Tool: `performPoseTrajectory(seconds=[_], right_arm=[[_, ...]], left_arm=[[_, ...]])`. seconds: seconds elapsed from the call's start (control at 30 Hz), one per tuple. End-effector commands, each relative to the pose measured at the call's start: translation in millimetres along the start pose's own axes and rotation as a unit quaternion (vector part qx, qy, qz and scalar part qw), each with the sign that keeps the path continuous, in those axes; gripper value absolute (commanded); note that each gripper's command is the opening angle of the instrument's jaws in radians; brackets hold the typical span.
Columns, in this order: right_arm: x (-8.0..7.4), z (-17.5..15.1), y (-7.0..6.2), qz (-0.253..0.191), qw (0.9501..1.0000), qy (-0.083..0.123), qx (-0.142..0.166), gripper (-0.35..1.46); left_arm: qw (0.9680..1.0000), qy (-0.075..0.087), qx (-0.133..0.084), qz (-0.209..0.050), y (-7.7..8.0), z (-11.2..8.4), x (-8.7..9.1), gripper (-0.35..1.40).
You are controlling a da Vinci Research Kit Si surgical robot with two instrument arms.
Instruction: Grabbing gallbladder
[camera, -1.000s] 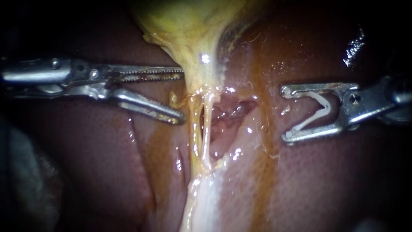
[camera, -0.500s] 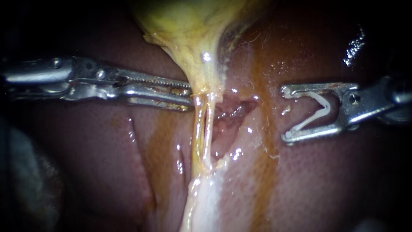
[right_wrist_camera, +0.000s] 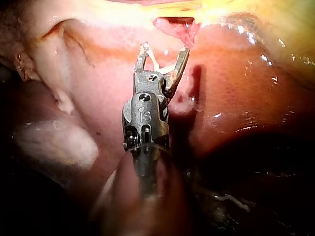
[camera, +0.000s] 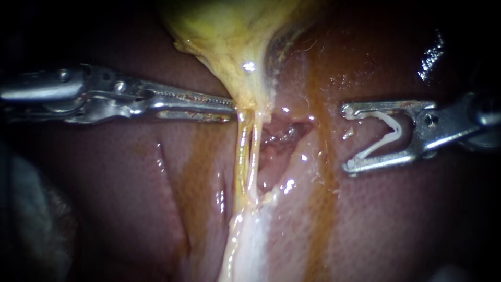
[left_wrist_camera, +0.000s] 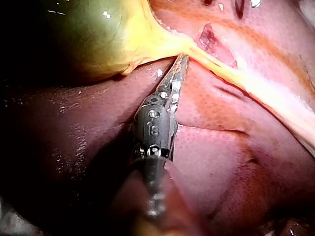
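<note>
Liver tissue, dark red-brown and wet (camera: 396, 219), filled most of the endoscope view and lay under both instruments. Far in the scene sat the yellow-green gallbladder (camera: 229, 36), which narrowed toward the near side into a pale yellow neck. In the left wrist view the same rounded sac (left_wrist_camera: 93, 34) lay ahead of and beside the shaft. From the neck, thin glistening yellow-white strands (camera: 245, 156) ran toward the near edge and widened into a whitish band. Just right of them was a small raw pink opening in the tissue (camera: 276, 138).

The slender silver left instrument (camera: 229, 107) came in from the left, roughly level. Its end effector was closed, the toothed jaws lying almost together, and their tips pinched the left edge of the gallbladder's narrow neck. The left wrist view showed these tips (left_wrist_camera: 182, 61) meeting the yellow tissue where it thinned.

The silver right instrument (camera: 348, 138) came in from the right, well apart from the strands. Its end effector stood wide. A white V-shaped clip (camera: 391, 125) sat between the jaws and touched both. The right wrist view showed the clip (right_wrist_camera: 156, 64) inside that end effector (right_wrist_camera: 164, 49), short of the pink opening.
</note>
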Motion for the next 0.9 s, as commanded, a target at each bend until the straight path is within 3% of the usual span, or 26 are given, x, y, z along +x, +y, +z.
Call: performPoseTrajectory(seconds=[0.03,0.33,0.6,0.9], right_arm=[[0.0,0.0,0.0,0.000,1.0000,0.000,0.000,0.50],[0.0,-0.1,0.0,0.000,1.0000,0.000,0.000,0.50],[-0.1,-0.1,0.0,0.000,1.0000,0.000,0.000,0.50],[-0.1,-0.1,0.0,0.000,1.0000,0.000,0.000,0.50]], left_arm=[[1.0000,-0.005,-0.005,-0.007,0.2,-0.5,0.1,-0.35],[0.9991,-0.013,-0.027,-0.029,0.1,-4.7,2.9,-0.35],[0.9991,-0.012,-0.019,-0.035,-0.6,-9.2,3.5,-0.35],[0.9991,-0.012,-0.015,-0.038,-0.8,-10.0,3.5,-0.35]])
